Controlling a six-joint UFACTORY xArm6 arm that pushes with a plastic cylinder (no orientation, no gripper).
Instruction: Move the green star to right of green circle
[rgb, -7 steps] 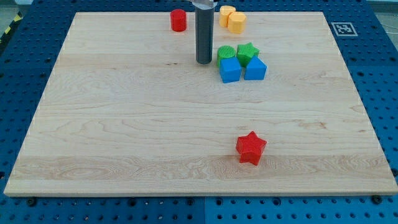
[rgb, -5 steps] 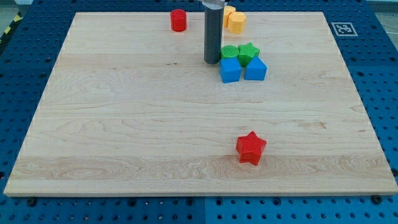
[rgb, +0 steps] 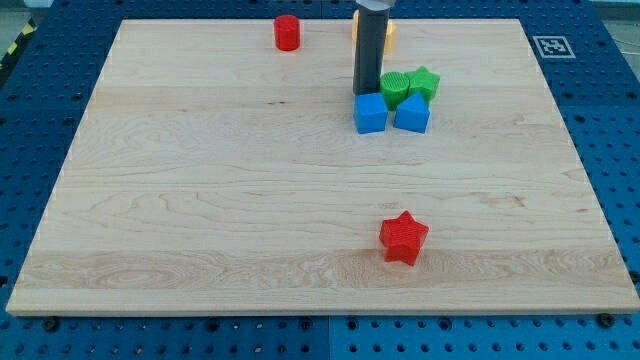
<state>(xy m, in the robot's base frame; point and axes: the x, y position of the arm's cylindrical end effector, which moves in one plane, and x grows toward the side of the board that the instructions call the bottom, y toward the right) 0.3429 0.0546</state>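
Observation:
The green star (rgb: 425, 81) sits near the view's top, right of centre, touching the right side of the green circle (rgb: 395, 88). My tip (rgb: 367, 93) is right against the left side of the green circle. Two blue blocks lie just below the green pair: a blue cube (rgb: 369, 113) under my tip and another blue block (rgb: 412, 114) under the star.
A red cylinder (rgb: 287, 32) stands at the view's top, left of the rod. Yellow blocks (rgb: 389, 30) are mostly hidden behind the rod at the top edge. A red star (rgb: 403, 238) lies toward the view's bottom, right of centre.
My tip slid to the view's right into the green circle, pushing the circle and the green star rightward and a little upward. The blue blocks stayed put.

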